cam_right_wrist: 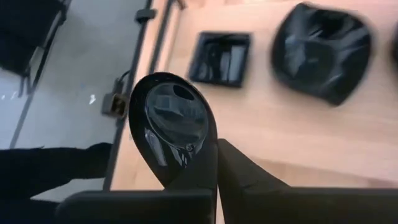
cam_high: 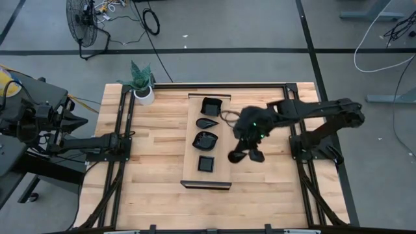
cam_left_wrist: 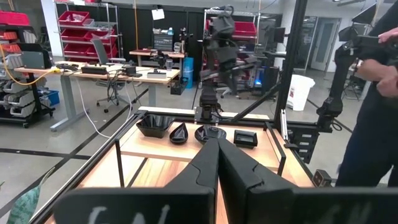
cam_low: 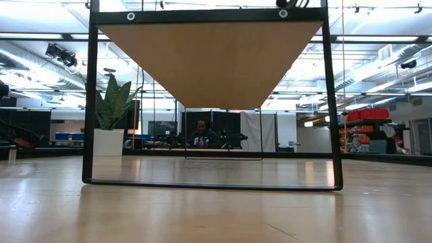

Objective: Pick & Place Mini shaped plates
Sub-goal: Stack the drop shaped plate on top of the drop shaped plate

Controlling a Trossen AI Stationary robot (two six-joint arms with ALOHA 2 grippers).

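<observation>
1. Four glossy black mini plates point(cam_high: 206, 138) lie in a column on the long pale wooden board point(cam_high: 190, 149) at the middle of the high view: a wavy bowl, a teardrop, a leaf and a small square.
2. I have a fifth glossy black teardrop-shaped plate point(cam_right_wrist: 174, 127) pinched by its rim in the right gripper point(cam_high: 252, 155), jaws narrowed on it, just right of the board's lower half.
3. My left gripper point(cam_left_wrist: 217, 163) waits at the left edge of the table, its fingers pressed together and empty.
4. To do this step well, I would carry the teardrop level and slowly, since a rim pinch on a slick glaze may slip.
5. I would aim for bare wood near the square plate point(cam_high: 206, 164), lower until it rests flat, then release.
</observation>
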